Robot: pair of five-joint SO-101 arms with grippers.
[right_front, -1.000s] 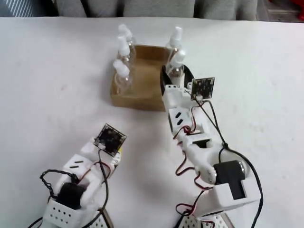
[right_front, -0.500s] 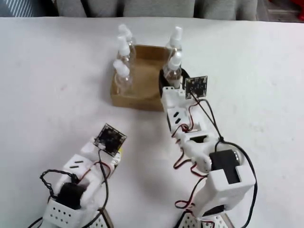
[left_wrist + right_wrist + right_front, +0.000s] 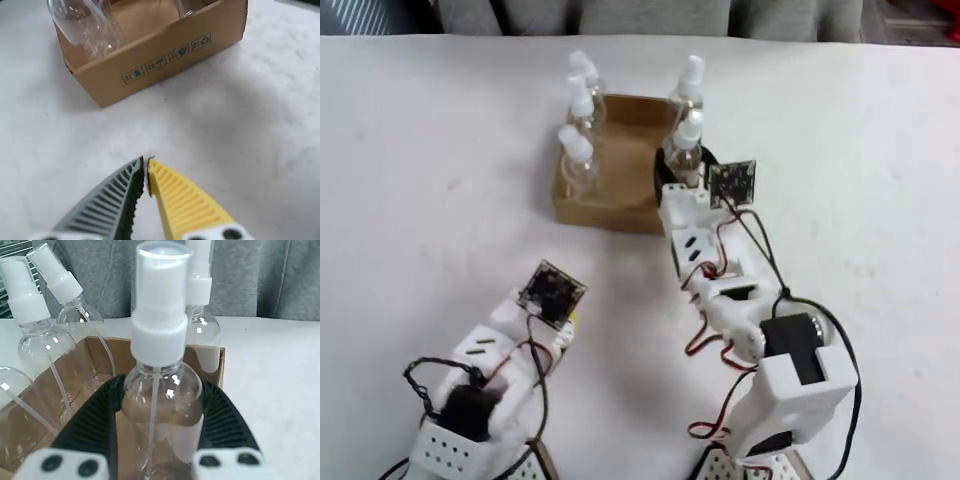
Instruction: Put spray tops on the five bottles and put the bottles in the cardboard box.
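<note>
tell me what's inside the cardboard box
Four clear bottles with white spray tops stand inside the box. A fifth bottle is gripped by the right tool at the box's edge; its base is hidden, so whether it is inside is unclear.

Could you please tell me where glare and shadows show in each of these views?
Right wrist view: small bright glints on the held bottle between the fingers of the right end effector, and on the other bottles beside it. Left wrist view: a soft grey shadow on the table in front of the box. High view: soft grey shadows on the table between the two arms and beside the box.
</note>
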